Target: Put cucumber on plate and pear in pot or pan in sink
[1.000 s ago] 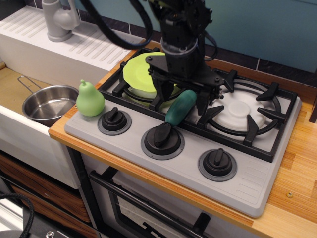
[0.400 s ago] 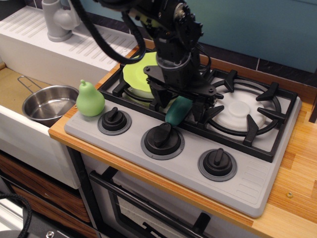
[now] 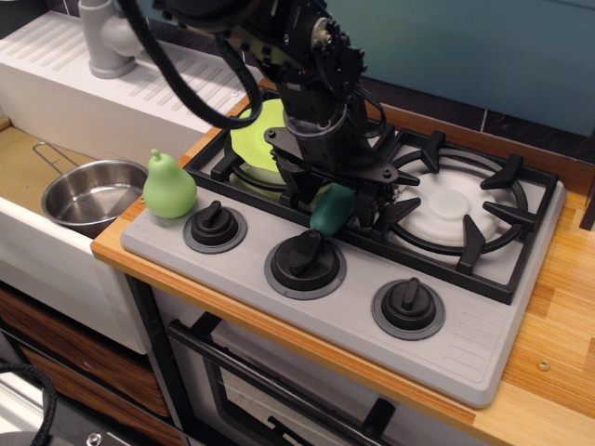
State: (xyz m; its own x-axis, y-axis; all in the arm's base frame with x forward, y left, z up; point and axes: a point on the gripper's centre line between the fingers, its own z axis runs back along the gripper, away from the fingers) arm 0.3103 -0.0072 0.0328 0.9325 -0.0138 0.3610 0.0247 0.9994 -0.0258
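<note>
The dark teal cucumber [image 3: 328,216] lies at the front edge of the stove grate, between the two burners. My gripper [image 3: 333,199] is lowered over it, jaws open, one finger on each side of it. The arm hides the cucumber's far end. The lime-green plate [image 3: 249,139] lies on the left burner, partly hidden behind the arm. The light green pear [image 3: 168,188] stands upright at the stove's front left corner. The steel pot [image 3: 89,194] sits in the sink [image 3: 23,163] left of the pear, with nothing in it.
Three black knobs [image 3: 304,259] line the grey stove front. The right burner [image 3: 456,209] with its black grate is bare. A grey faucet [image 3: 108,39] and ribbed white drainboard [image 3: 56,56] stand behind the sink. The wooden counter edge [image 3: 558,372] runs along the right.
My gripper has come down and slightly left onto the cucumber, so its fingers now straddle it at grate level. The cucumber, pear, plate and pot have not moved.
</note>
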